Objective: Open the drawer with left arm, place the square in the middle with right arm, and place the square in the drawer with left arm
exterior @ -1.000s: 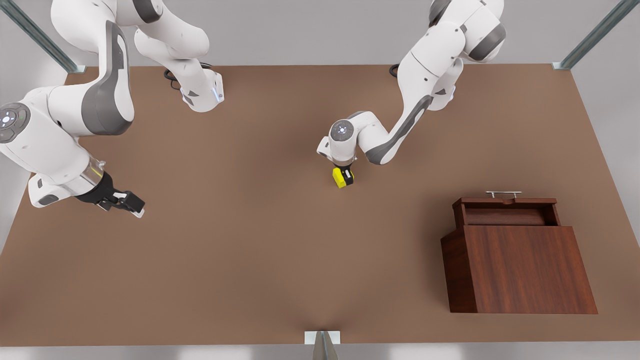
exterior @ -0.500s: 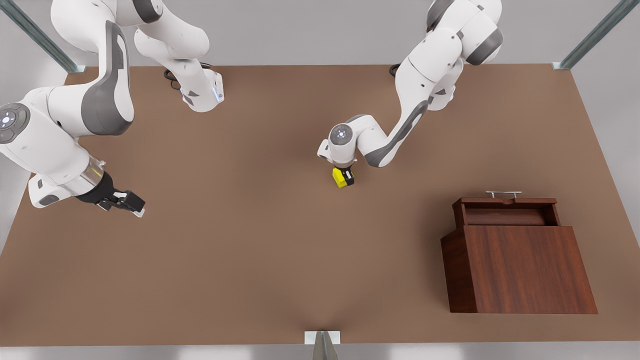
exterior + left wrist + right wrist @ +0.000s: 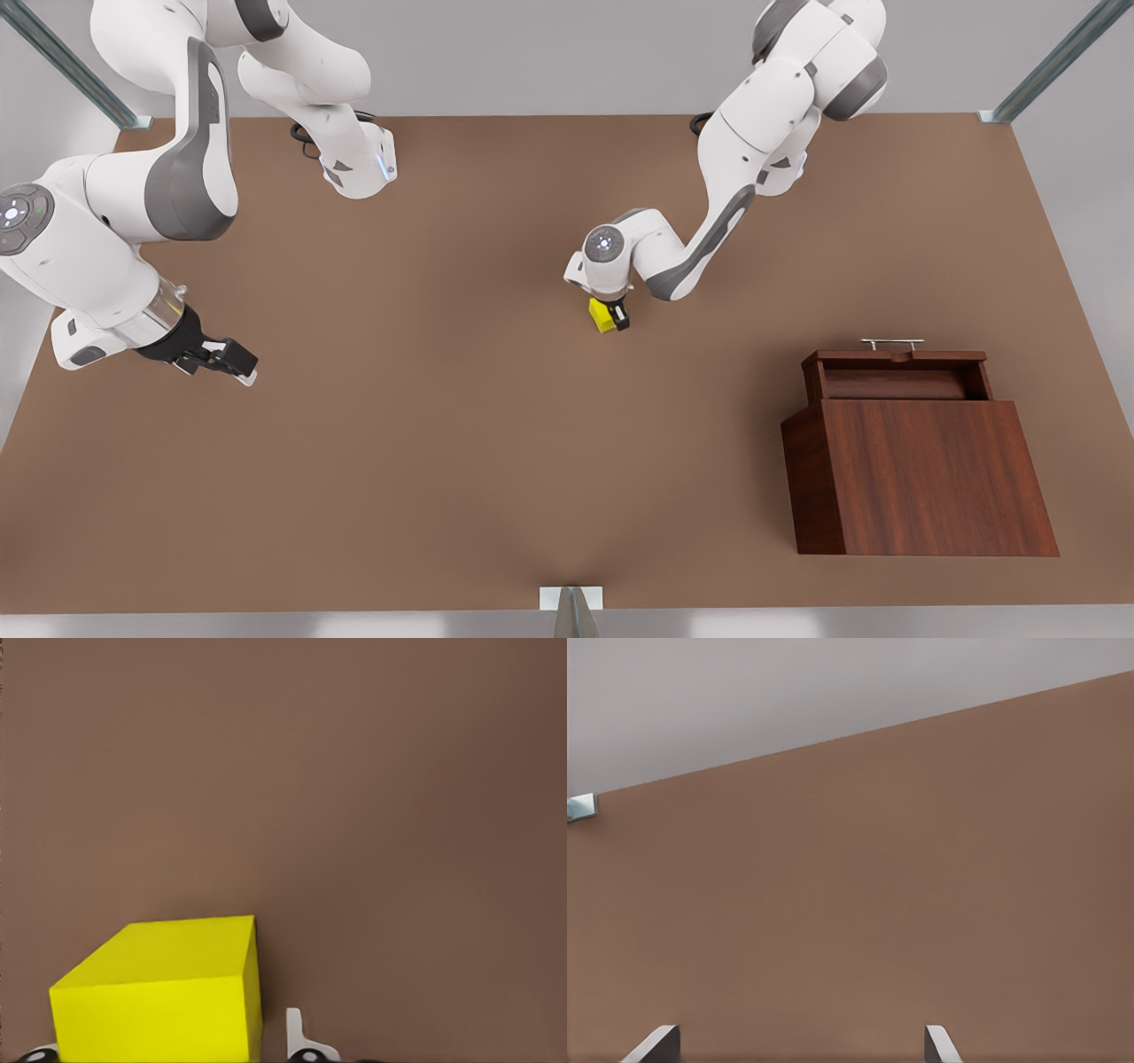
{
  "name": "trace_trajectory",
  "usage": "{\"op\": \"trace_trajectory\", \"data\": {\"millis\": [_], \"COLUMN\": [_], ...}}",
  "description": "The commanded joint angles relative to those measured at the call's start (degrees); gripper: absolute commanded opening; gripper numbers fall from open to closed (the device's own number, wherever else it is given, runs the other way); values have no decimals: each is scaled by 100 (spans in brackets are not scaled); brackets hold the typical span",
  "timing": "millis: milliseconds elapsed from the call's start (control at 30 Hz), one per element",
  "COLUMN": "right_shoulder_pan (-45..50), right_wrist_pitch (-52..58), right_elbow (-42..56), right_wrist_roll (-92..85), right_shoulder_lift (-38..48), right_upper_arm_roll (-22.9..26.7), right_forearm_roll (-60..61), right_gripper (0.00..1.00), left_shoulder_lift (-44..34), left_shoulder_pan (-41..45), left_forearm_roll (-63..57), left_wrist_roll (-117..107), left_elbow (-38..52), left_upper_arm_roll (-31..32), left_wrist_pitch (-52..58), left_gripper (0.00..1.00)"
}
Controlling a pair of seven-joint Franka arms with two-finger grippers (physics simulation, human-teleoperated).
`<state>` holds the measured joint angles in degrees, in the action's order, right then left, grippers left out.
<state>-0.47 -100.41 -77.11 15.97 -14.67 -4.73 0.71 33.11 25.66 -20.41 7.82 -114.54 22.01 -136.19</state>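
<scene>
The table (image 3: pixel 443 478) is a plain brown surface. The cabinet (image 3: pixel 921 474) stands at the front view's right, on the near side. Its drawer (image 3: pixel 895 377) is pulled out toward the far side, and part of its inside is hidden under the cabinet top. The left arm (image 3: pixel 709 221) reaches to the table's middle. The left gripper (image 3: pixel 611 315) is open around the cube (image 3: pixel 603 314); the wrist hides most of it. In the left wrist view the cube (image 3: pixel 164 992) is cut off at the edge. The right arm (image 3: pixel 106 230) waits at the front view's left, its right gripper (image 3: pixel 232 361) with fingers spread apart and holding nothing.
</scene>
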Motion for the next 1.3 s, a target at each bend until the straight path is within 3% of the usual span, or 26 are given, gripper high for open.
{"op": "trace_trajectory", "data": {"millis": [0,367,633,733,833,1033,1267], "right_shoulder_pan": [3,-50,3,11,29,257,257], "right_wrist_pitch": [-5,-31,944,795,558,399,373], "right_elbow": [3,205,-76,-67,-76,-85,-76], "right_wrist_roll": [-32,-24,495,495,495,504,504], "right_shoulder_lift": [-1,-54,166,166,166,96,78], "right_upper_arm_roll": [-2,24,-55,-63,-81,-81,-81], "right_forearm_roll": [8,-9,-291,-291,-317,-686,-677], "right_gripper": [100,100,100,100,100,100,100], "left_shoulder_lift": [-6,-41,-164,-621,-1070,-1377,-2344], "left_shoulder_pan": [0,9,-61,-114,-395,-1248,-2575], "left_forearm_roll": [-25,19,46,168,731,775,1127], "left_wrist_roll": [-96,-114,-175,-246,-1106,-3066,-3392], "left_elbow": [2,11,81,81,204,969,943], "left_upper_arm_roll": [-21,-39,-39,-135,-135,-135,-434], "left_wrist_pitch": [-4,4,101,576,1269,2456,3520], "left_gripper": [73,73,71,72,72,72,72]}}
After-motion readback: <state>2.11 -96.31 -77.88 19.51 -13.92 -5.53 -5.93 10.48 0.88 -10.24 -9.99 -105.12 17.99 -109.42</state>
